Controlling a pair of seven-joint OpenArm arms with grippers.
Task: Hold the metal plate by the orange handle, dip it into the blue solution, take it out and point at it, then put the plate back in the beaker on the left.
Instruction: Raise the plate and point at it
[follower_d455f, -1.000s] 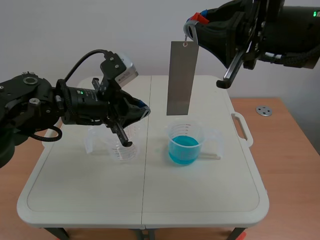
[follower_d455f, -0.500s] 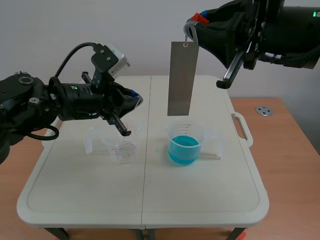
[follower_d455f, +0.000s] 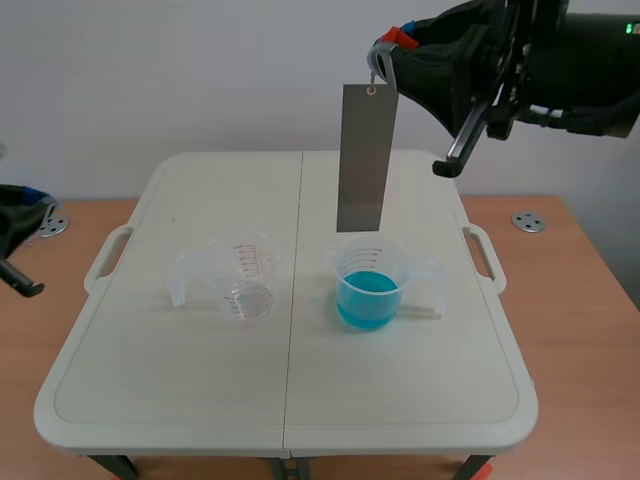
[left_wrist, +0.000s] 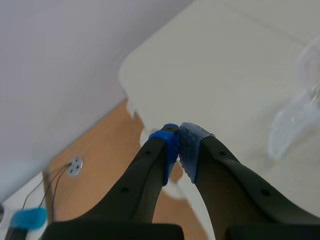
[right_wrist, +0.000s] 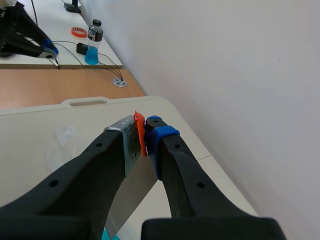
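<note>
Grey metal plate hangs straight down under the right pincer, which is clamped on its orange handle. The plate's lower edge sits just above the beaker of blue solution, not in it. Whether it has been dipped cannot be told. The left pincer, closed on nothing, lies well away off the table's side, pointing at nothing. The return to the empty left beaker is not yet done.
</note>
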